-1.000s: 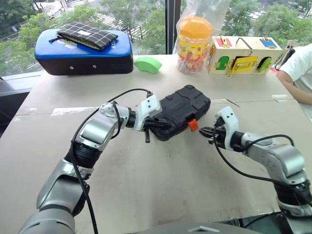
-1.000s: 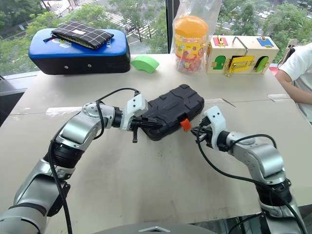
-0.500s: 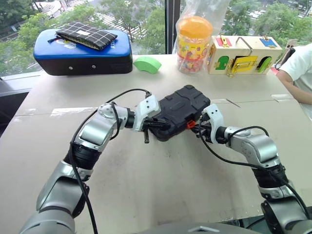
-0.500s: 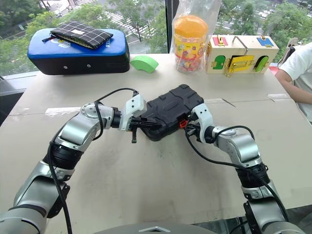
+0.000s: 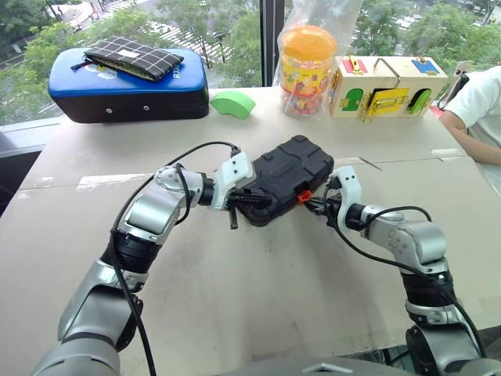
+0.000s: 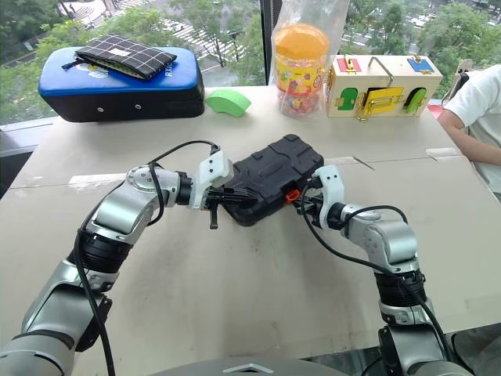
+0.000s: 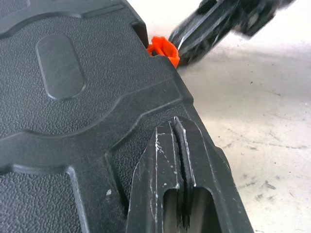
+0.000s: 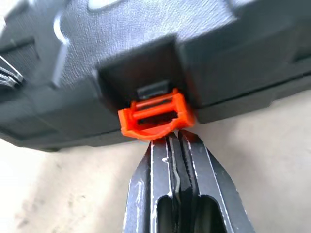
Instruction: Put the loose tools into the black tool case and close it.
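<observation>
Orange latch (image 8: 154,115) touched by closed right jaws (image 8: 175,141); left jaws (image 7: 178,130) closed, pressing black tool case (image 5: 282,176) lid.

Black tool case (image 5: 285,180): one, lid down, centre of the bench (image 5: 258,298).
Orange latch (image 5: 304,197): one.
End effectors: two, left end effector (image 5: 252,200) and right end effector (image 5: 315,205).
Blue-topped case (image 5: 125,82): one, at 11 o'clock.
Checked pouch (image 5: 135,56): one.
Green block (image 5: 233,103): one.
Orange-lidded jar (image 5: 309,69): one, at 12 o'clock.
Wooden latch box (image 5: 387,86): one, at 1 o'clock.
Person (image 5: 476,117): one.
</observation>
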Controlling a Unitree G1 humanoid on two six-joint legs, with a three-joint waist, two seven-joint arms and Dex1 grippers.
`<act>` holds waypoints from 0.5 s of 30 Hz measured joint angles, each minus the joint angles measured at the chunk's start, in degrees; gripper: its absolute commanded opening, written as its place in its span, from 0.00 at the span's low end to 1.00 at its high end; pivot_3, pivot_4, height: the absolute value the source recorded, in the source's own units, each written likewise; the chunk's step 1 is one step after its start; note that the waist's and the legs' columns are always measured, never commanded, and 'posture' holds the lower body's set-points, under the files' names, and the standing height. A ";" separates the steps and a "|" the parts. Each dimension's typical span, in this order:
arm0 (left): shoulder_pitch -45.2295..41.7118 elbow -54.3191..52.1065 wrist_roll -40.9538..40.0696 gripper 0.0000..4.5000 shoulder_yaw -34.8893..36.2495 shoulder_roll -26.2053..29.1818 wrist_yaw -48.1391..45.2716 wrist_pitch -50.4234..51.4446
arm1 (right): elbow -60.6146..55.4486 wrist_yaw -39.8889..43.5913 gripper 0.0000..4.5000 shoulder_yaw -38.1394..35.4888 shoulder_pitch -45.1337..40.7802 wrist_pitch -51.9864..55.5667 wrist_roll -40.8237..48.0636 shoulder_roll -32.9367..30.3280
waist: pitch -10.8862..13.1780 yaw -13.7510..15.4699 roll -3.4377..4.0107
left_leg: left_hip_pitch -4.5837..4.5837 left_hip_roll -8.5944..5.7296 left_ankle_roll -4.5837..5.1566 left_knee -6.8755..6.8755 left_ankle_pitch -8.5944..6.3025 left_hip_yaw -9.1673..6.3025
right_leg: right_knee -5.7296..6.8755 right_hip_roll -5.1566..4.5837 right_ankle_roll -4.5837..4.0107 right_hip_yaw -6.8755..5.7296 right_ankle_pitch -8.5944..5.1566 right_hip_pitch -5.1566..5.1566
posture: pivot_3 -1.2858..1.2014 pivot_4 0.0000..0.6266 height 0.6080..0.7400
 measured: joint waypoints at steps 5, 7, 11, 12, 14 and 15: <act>0.53 -0.05 0.83 0.01 -0.67 -0.51 -0.15 -1.01 | -6.92 -1.18 0.00 -3.74 -10.28 1.61 5.43 3.08 | -0.50 0.19 0.17 | 0.11 0.00 -0.02 -0.26 -0.01 -0.09 | -0.04 -0.03 -0.07 0.01 -0.04 -0.01 | 0.52 0.24 1.00; 0.61 -0.13 0.89 0.01 -0.85 -0.77 -0.04 -1.15 | -6.80 -1.30 0.00 -3.63 -10.94 1.31 5.77 3.68 | -0.63 0.35 -0.03 | 0.08 -0.01 -0.04 -0.28 -0.03 -0.17 | -0.04 -0.07 -0.13 -0.05 -0.08 -0.01 | 0.52 0.24 1.00; 1.14 -0.46 1.04 0.01 -0.24 -1.07 0.43 -1.42 | -5.75 -1.41 0.00 -2.66 -10.49 -0.11 4.86 2.27 | -0.58 0.14 0.10 | 0.05 -0.18 -0.05 -0.28 -0.03 -0.06 | -0.09 -0.36 -0.29 0.01 -0.17 -0.02 | 0.52 0.24 1.00; 1.57 -0.62 1.00 0.01 0.19 -1.24 0.50 -1.53 | -5.78 -1.28 0.00 -2.49 -10.44 -0.91 4.56 1.69 | -0.57 0.09 0.15 | 0.05 -0.18 -0.05 -0.28 -0.03 -0.05 | -0.10 -0.37 -0.30 0.02 -0.17 -0.02 | 0.52 0.24 1.00; 3.84 -1.04 -0.71 0.01 3.45 -3.52 2.11 -2.50 | -7.93 -0.10 0.00 -0.62 -8.55 -5.95 2.10 -1.91 | -0.59 0.21 0.22 | 0.02 -0.18 -0.04 -0.34 -0.04 -0.08 | -0.20 -0.39 -0.29 -0.01 -0.18 -0.02 | 0.52 0.24 1.00; 6.05 -1.39 -3.31 0.12 6.55 -5.45 3.50 -2.44 | -9.50 0.55 0.11 -0.60 -6.37 -8.45 1.07 -3.55 | -0.58 0.32 0.22 | -0.10 -0.17 -0.04 -0.36 -0.04 -0.11 | -0.24 -0.39 -0.29 -0.06 -0.18 -0.11 | 0.52 0.24 1.00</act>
